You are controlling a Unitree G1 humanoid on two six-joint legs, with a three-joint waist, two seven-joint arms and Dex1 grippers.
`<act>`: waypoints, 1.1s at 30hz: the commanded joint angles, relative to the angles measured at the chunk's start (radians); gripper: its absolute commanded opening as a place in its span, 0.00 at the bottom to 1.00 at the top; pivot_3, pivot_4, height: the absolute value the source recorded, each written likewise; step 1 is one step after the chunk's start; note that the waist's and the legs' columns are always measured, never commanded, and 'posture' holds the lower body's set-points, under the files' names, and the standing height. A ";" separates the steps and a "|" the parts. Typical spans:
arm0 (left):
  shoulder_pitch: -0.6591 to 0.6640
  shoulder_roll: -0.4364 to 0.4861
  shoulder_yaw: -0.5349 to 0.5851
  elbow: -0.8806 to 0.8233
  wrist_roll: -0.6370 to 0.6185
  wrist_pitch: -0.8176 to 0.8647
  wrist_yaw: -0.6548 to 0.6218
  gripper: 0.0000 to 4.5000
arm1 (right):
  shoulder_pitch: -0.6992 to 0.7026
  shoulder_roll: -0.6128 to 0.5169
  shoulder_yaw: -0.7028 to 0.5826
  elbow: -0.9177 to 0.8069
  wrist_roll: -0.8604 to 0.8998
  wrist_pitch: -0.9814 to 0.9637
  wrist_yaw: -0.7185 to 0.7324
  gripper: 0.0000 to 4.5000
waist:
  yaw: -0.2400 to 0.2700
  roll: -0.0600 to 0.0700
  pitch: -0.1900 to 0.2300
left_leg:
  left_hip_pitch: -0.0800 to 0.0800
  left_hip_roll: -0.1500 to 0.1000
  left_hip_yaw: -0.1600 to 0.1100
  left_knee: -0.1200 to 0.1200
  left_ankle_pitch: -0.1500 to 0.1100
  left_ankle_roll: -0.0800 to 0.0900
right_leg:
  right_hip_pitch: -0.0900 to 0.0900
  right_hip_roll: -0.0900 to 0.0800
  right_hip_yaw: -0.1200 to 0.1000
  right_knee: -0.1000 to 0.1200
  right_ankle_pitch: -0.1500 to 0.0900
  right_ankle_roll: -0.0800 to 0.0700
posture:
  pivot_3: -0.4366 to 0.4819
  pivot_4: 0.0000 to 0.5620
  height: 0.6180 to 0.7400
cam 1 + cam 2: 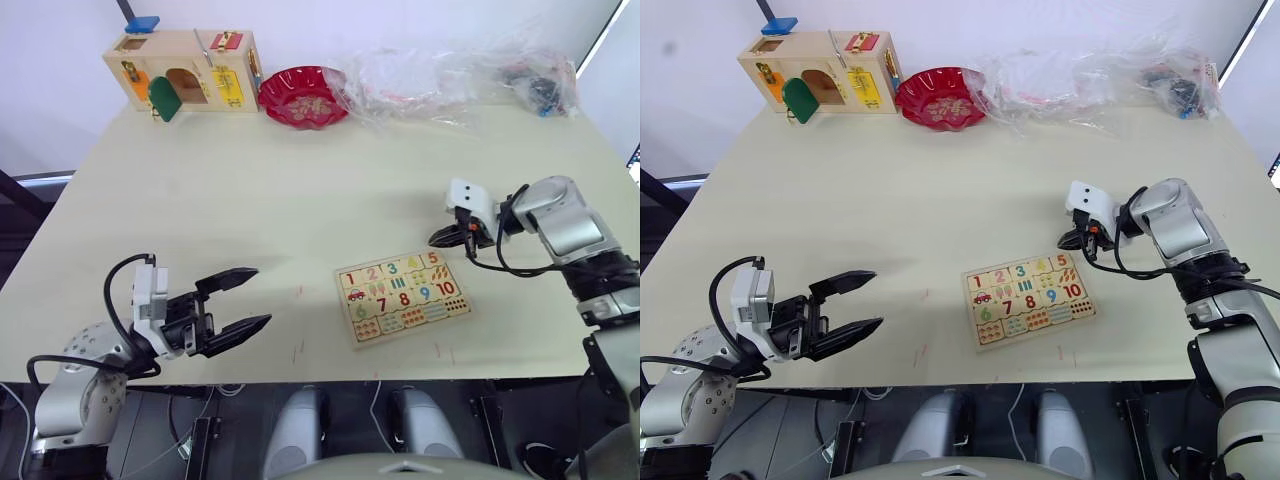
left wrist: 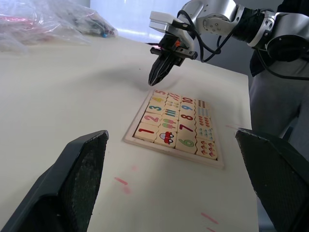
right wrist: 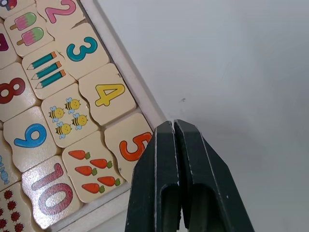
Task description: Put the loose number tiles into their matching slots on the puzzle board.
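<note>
Board lay near the table's front edge, tiles 1–5 seated in its top row. Right gripper hovered pinched together by the 5; left gripper spread wide, empty. Tiles judged light, stiff, thin; best nipped by edges.

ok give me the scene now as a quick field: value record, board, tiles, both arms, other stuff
puzzle board: flat on the table, near the front edge
number tiles: 1 to 5 all seated in the top row; tile 5 at the corner
left gripper: fingers open, holding nothing, well left of the board
right gripper: fingers shut, empty, tips by the board's 5 corner
far edge: latch box, red bowl, plastic bags
</note>
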 commanded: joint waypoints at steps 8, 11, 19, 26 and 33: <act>-0.001 0.001 0.013 -0.007 -0.001 -0.017 -0.004 1.00 | -0.005 0.000 -0.022 0.036 0.007 -0.030 -0.007 0.01 | 0.000 0.000 0.000 | 0.000 0.000 0.000 0.000 0.000 0.000 | 0.000 0.000 0.000 0.000 0.000 0.000 | 0.48 0.27 1.00; 0.000 0.002 0.014 -0.008 -0.002 -0.018 -0.004 1.00 | -0.001 -0.002 -0.019 0.033 0.009 -0.027 0.001 0.01 | 0.000 0.000 0.000 | 0.000 0.000 0.000 0.000 0.000 0.000 | 0.000 0.000 0.000 0.000 0.000 0.000 | 0.48 0.27 1.00; -0.002 0.005 0.013 -0.008 -0.002 -0.016 -0.008 1.00 | 0.012 -0.004 -0.010 0.020 0.006 -0.021 0.013 0.01 | 0.000 0.000 0.000 | 0.000 0.000 0.000 0.000 0.000 0.000 | 0.000 0.000 0.000 0.000 0.000 0.000 | 0.48 0.27 1.00; -0.004 0.005 0.012 -0.012 -0.004 -0.012 -0.006 1.00 | 0.021 -0.009 -0.005 0.010 0.002 -0.018 0.019 0.01 | 0.000 0.000 0.000 | 0.000 0.000 0.000 0.000 0.000 0.000 | 0.000 0.000 0.000 0.000 0.000 0.000 | 0.48 0.27 1.00; -0.001 0.004 0.011 -0.017 -0.004 -0.011 -0.003 1.00 | 0.022 -0.014 -0.027 -0.012 0.011 -0.024 0.004 0.01 | 0.000 0.000 0.000 | 0.000 0.000 0.000 0.000 0.000 0.000 | 0.000 0.000 0.000 0.000 0.000 0.000 | 0.48 0.27 1.00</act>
